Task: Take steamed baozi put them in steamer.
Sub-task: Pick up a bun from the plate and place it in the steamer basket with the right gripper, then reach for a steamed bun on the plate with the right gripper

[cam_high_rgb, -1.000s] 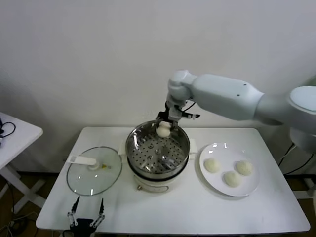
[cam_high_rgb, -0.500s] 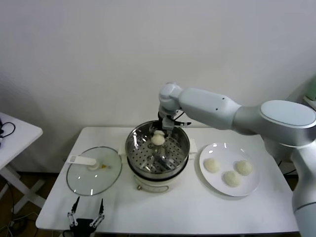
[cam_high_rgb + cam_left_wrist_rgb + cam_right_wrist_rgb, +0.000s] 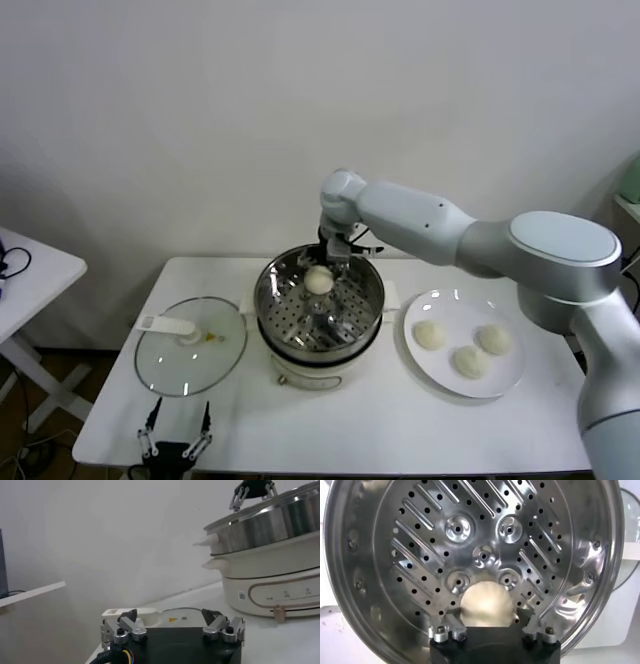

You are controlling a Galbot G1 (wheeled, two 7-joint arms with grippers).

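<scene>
Since a second ago, the small cream-white pleated bun has been lowered into the shiny perforated stainless-steel steamer basket and released. The right gripper is spread apart directly above it. Three buns are left on the flat white plate. The left gripper is parked, jaws apart.

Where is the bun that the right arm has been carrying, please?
In the head view that baozi sits inside the steamer, toward its far side, directly beneath the opened right gripper.
</scene>
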